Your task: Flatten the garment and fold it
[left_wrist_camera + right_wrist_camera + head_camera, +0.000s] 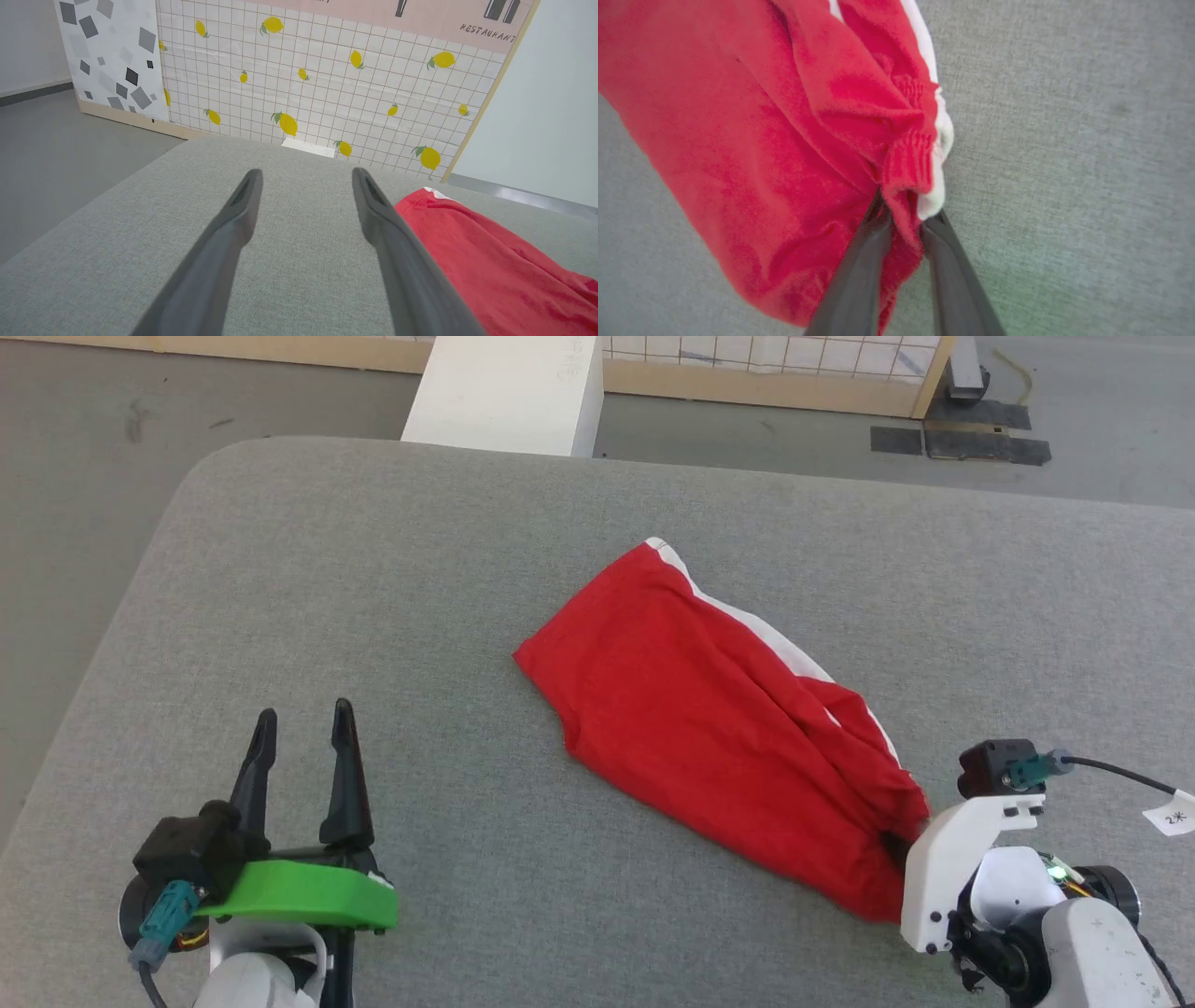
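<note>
The garment (709, 709), red shorts with white side trim, lies bunched and slanting across the grey padded table (373, 569). Its gathered end points to the near right, and there my right gripper (901, 845) meets it. In the right wrist view the two dark fingers (859, 280) pinch a fold of the garment (761, 140) by the white trim, so the right gripper (906, 214) is shut on it. My left gripper (305, 709) hovers open over bare table at the near left, apart from the cloth. In the left wrist view the left gripper (307, 173) holds nothing, and the garment (490, 266) lies to its right.
The table's rounded far-left corner and left edge drop to grey floor (75, 523). A white block (509, 392) stands beyond the far edge. A tiled partition with lemon prints (327, 84) stands behind it. Dark mats (980, 439) lie on the floor at the far right.
</note>
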You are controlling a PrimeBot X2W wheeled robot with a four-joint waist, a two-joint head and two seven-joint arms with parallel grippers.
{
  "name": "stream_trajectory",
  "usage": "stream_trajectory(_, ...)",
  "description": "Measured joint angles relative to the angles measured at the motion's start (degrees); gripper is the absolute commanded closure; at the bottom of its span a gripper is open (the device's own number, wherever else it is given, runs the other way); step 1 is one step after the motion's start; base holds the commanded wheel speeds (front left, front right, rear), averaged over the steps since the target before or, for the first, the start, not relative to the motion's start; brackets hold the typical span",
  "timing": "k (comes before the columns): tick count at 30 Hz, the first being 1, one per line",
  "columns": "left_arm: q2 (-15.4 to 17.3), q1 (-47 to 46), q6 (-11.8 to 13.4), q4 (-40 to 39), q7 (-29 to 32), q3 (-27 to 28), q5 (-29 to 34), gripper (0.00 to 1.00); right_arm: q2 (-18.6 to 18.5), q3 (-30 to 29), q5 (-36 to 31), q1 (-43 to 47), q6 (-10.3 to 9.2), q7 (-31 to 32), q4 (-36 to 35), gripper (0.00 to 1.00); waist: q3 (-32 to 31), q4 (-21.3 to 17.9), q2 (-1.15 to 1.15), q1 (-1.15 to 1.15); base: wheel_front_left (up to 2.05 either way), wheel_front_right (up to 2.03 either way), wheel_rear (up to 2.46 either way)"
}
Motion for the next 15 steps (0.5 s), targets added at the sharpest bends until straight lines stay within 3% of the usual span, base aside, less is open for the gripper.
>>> stream_trajectory(7, -1.25, -0.63, -1.77, 2.33, 2.56, -1.29, -1.47, 0.0, 0.21, -0.75, 0.26, -0.09, 0.01, -0.82, -1.38, 1.0, 0.09, -0.09, 0.0, 0.0, 0.0, 0.0, 0.0)
stream_trajectory(15, -3.52, -16.03, -2.9, 10.32, 21.23, -6.81, -4.97, 0.0, 0.3, -1.27, 1.07, -0.93, 0.01, -1.01, -4.78, 1.0, 1.76, -0.28, 0.0, 0.0, 0.0, 0.0, 0.0)
